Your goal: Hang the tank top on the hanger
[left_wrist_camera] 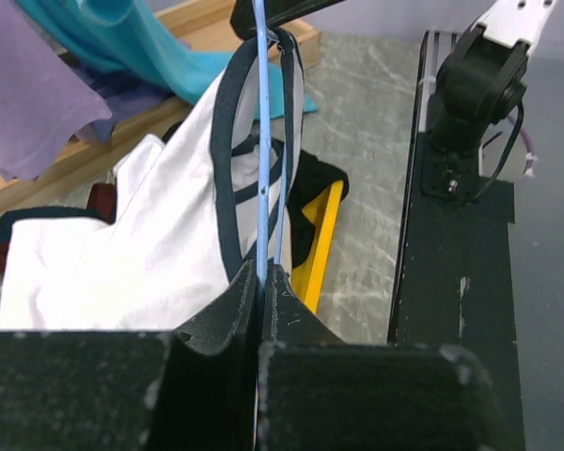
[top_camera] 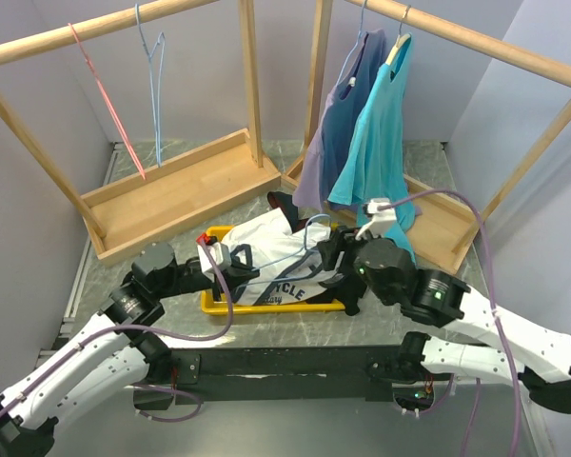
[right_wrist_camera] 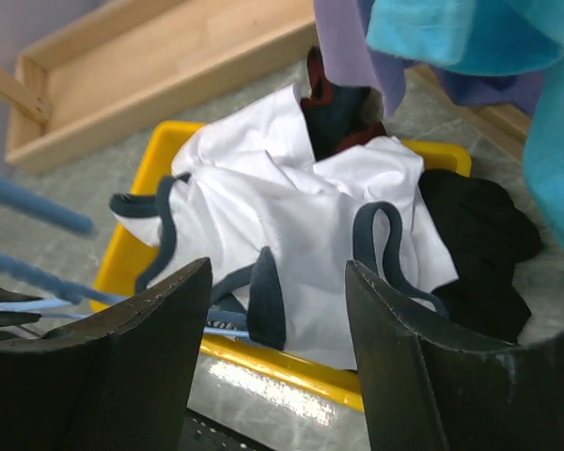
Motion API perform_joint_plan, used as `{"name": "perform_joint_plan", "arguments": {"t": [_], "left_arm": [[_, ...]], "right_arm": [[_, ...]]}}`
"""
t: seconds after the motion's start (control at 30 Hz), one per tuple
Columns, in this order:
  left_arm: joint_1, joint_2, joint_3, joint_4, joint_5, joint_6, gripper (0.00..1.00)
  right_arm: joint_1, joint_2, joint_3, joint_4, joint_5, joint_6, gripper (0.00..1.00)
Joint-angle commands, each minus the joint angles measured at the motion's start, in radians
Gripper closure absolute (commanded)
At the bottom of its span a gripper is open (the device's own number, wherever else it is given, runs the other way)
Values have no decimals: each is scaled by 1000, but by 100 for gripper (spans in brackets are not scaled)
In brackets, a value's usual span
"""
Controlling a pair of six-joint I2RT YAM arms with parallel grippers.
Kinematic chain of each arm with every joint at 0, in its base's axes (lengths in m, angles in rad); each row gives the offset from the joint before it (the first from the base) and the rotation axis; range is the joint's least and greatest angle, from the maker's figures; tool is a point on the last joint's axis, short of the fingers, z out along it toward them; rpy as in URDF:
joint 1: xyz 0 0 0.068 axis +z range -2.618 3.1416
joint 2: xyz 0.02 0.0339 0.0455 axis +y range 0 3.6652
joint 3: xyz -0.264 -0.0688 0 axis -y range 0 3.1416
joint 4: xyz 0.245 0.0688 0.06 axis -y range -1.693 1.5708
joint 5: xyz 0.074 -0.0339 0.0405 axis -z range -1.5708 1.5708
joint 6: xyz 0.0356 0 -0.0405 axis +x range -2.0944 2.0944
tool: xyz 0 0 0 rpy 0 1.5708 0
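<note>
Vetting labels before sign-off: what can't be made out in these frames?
- Hanger hook: left wrist view, the wire runs off the top edge.
- Tank top print: top view, folds hide its first letters.
- Hanger wires in the right wrist view: blurred at the left edge.
- Dark cloth: right wrist view, the tank top covers most of it.

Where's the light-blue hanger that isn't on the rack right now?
Top view, centre: the hanger lies across the tank top above the yellow tray. The left gripper is shut on its wire, which runs along a navy-trimmed strap.
</note>
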Motion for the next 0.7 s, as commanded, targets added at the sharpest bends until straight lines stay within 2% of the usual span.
{"name": "perform_joint_plan", "arguments": {"t": [0.0, 0.17, 0.3, 0.43, 0.67], "left_arm": [[-5, 3, -2, 180, 16, -63, 99], [-9, 38, -10, 229, -4, -168, 99], [-14, 85, -4, 277, -39, -256, 99], [-32, 159, -1, 346, -49, -320, 99], [-106, 274, 31, 389, -112, -330, 99]], "right_arm": [[-9, -104, -66, 101, 25, 13, 33], [-11, -214, -137, 171, 24, -20, 32], [-11, -279, -169, 273, -67, -102, 31], [-11, -224, -125, 278, -98, -174, 29], [-9, -64, -7, 238, -36, -206, 30]]}}
